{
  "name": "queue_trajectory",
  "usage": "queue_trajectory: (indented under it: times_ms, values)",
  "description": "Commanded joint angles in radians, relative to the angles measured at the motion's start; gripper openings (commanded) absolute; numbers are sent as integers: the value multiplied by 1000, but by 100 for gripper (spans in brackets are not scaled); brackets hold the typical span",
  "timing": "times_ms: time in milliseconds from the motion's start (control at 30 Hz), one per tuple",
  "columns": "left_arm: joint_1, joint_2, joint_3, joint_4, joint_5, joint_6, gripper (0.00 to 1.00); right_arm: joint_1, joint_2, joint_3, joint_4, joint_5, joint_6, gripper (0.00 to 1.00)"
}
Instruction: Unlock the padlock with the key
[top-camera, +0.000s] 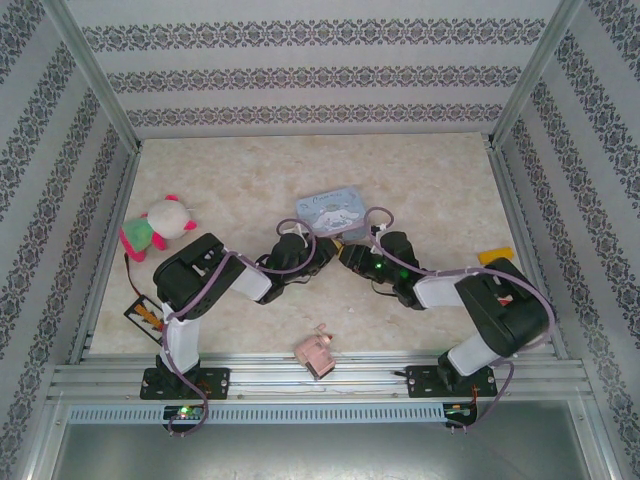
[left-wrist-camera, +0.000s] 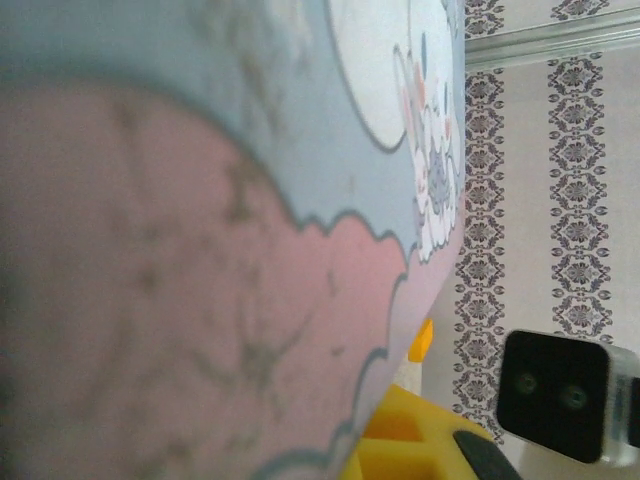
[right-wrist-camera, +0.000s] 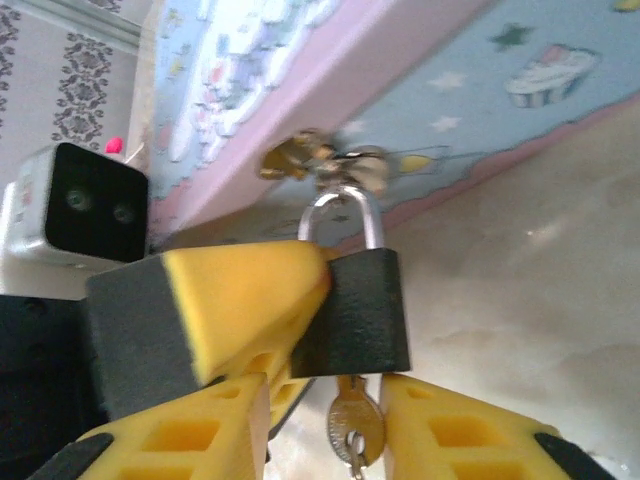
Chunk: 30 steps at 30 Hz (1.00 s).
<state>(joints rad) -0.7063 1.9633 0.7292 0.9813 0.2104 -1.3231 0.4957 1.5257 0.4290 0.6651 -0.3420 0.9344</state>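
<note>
The padlock (right-wrist-camera: 355, 310), a small black body with a silvery shackle, hangs from the brass hasp (right-wrist-camera: 300, 160) of the blue tin (top-camera: 330, 210). The key (right-wrist-camera: 355, 432) sticks out of its underside. My left gripper (top-camera: 318, 250) reaches in from the left, and its yellow fingers (right-wrist-camera: 235, 300) are shut on the left edge of the padlock body. My right gripper (right-wrist-camera: 328, 390) is open below the lock, one finger on each side of the key, with a gap on the left side. In the left wrist view the tin's lid (left-wrist-camera: 200, 250) is very close and blurred.
A pink and white plush toy (top-camera: 160, 225) sits at the left. A pink blocky object (top-camera: 315, 350) lies near the front edge. An orange piece (top-camera: 497, 255) lies at the right and a dark packet (top-camera: 145, 312) at the front left. Patterned walls enclose the table.
</note>
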Motion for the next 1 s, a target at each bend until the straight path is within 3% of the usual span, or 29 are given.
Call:
queue_trajectory:
  times_ms: [0,167,400,733,967]
  values:
    - [-16,-30,-25,-60,18,50,0,4,-104,11,-97,82,-108,37]
    - [-9,-12,-25,-38,22,29,0,32,-260,10,-358,219,-223,38]
    - [-2,-17,-14,-77,44,-5,0,144,-405,80,-672,458,-413,35]
    - [5,-50,4,-159,73,-2,0,302,-276,216,-779,589,-548,37]
    - [5,-60,9,-173,78,4,0,334,-154,297,-796,615,-605,39]
